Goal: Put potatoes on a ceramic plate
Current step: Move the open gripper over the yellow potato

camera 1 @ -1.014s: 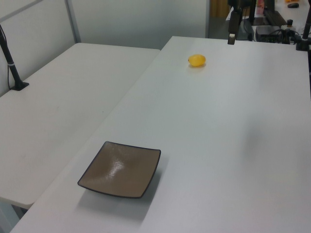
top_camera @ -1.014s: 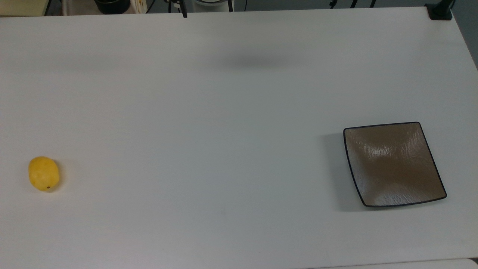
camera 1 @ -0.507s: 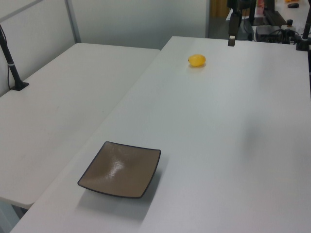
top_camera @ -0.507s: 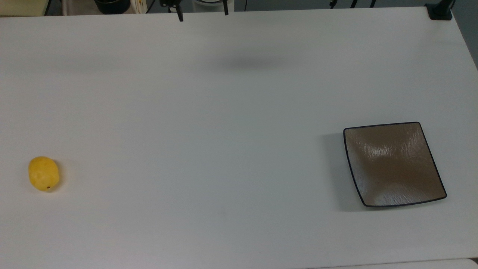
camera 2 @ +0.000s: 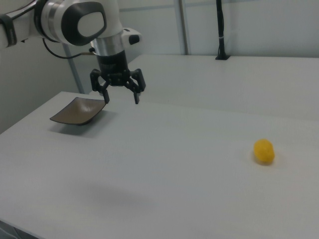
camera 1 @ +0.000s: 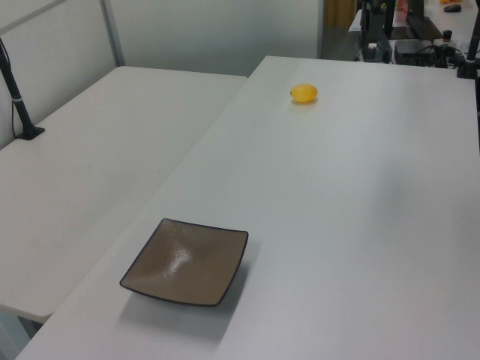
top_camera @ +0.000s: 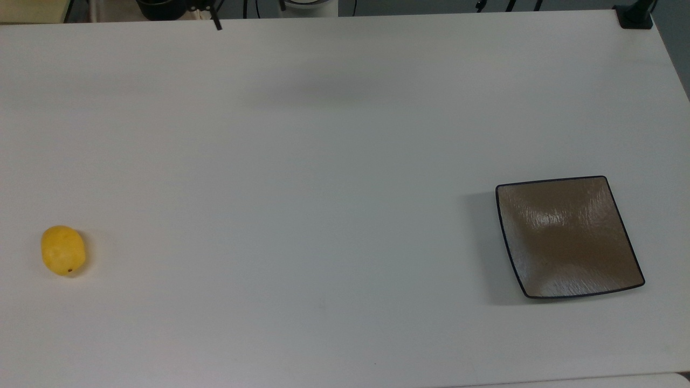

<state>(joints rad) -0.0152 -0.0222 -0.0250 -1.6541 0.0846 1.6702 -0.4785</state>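
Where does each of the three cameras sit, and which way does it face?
Top view: overhead, looking down on the table; a fingertip pokes in at the far edge.
Left view: raised at the plate end, looking along the table toward the potato.
Right view: raised at the potato end, facing the plate; arm and open gripper show.
All share potato and plate.

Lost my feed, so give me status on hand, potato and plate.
Hand open, empty, up above the table. Potato on the table, untouched. Plate bare, far across from the potato. Nothing between them.
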